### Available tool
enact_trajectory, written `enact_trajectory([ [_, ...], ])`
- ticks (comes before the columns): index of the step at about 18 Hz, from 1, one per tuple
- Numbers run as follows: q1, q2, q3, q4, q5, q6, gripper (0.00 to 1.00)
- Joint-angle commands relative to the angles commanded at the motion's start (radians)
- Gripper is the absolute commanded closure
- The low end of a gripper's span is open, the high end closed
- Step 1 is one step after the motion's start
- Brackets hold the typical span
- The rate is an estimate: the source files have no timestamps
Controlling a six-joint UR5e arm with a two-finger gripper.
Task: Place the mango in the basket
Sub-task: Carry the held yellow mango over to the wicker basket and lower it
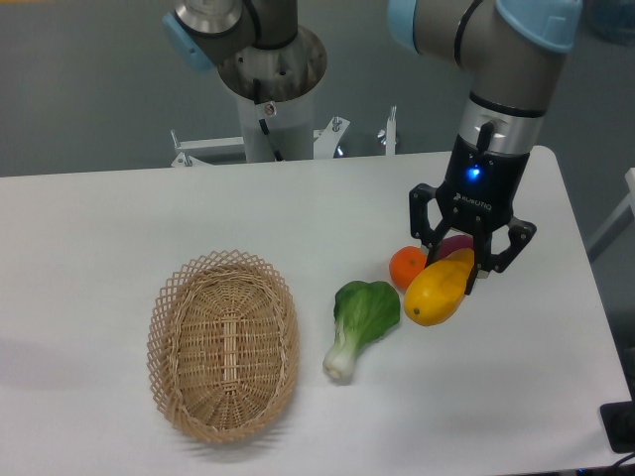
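Nearest the camera, the basket (224, 345) sits on the white tabletop (119, 218) at front left, oval, its long axis running toward the camera, nothing inside it. Just right of it, apart from the rim, lies a bok choy (361, 320), white stalk end pointing forward, green leaves behind.

Right of the leaves, the mango (438, 289) hangs tilted in the air, its yellow end down and its orange end up beneath the gripper (454, 275). The jaws straddle that upper end, one finger on each side; they are holding the fruit up off the table. An orange (406, 266) rests on the tabletop, to the mango's left. A purple vegetable (454, 243) shows partly behind the fingers.

Farther back, the arm (501, 89) rises from the gripper, and its base (271, 89) stands at the rear tabletop edge.
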Motion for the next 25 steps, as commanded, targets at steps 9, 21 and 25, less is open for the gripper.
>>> enact_trajectory([
  [9, -0.021, 0.035, -0.052, 0.002, 0.003, -0.055, 0.56],
  [21, -0.36, -0.037, -0.095, 0.146, 0.265, -0.437, 0.56],
  [25, -0.42, -0.054, -0.179, 0.218, 0.278, -0.491, 0.56],
])
